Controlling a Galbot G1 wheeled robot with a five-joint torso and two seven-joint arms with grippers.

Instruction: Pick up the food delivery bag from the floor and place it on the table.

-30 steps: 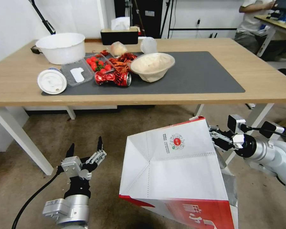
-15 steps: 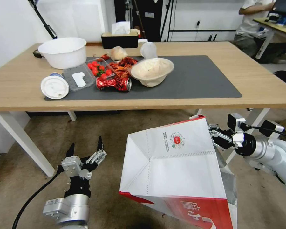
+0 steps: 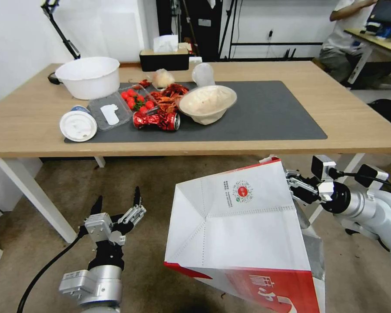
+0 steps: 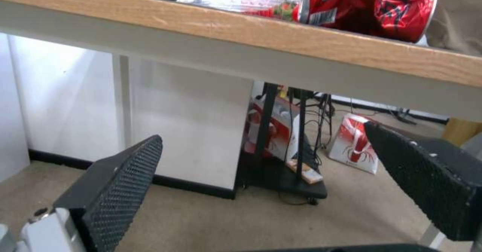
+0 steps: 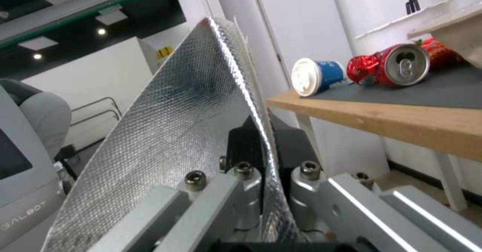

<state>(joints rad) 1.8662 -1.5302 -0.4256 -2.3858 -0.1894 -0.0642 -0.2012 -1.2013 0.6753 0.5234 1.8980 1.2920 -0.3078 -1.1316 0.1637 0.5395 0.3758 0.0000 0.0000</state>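
- While my right gripper (image 3: 291,184) sits clamped on the foil-lined rim of the food delivery bag (image 3: 241,230), I log that item as carried: held in the air at 5 o'clock of the head view, below the front edge of the table (image 3: 360,117), tilted, its white face with the round red logo turned up.
- Right wrist view confirms the pinch: both pads (image 5: 241,142) pressed on a single fold of the silver lining, with nothing else supporting the bag.
- Left gripper (image 3: 116,208), at 7 o'clock, jaws spread wide and empty, parked just below tabletop height, well apart from the bag.
- Table stock, 11 to 12 o'clock: dark mat (image 3: 265,113), white tub (image 3: 89,76), lidded cup (image 3: 78,126), clear tray of tomatoes (image 3: 134,99), crushed red can (image 3: 157,120), beige bowl (image 3: 207,103), tissue box (image 3: 164,58).
- Free ground: the mat's bare stretch at 1 o'clock, beside the bowl.
- Handling note, my judgement: the base must rise above the table edge before going forward, or the bag will catch the wood. I would lift slowly, since one thin edge carries all the load and could tear or slip. Aim for the 1 o'clock stretch, away from the bowl and can, and set the base flat before letting go.
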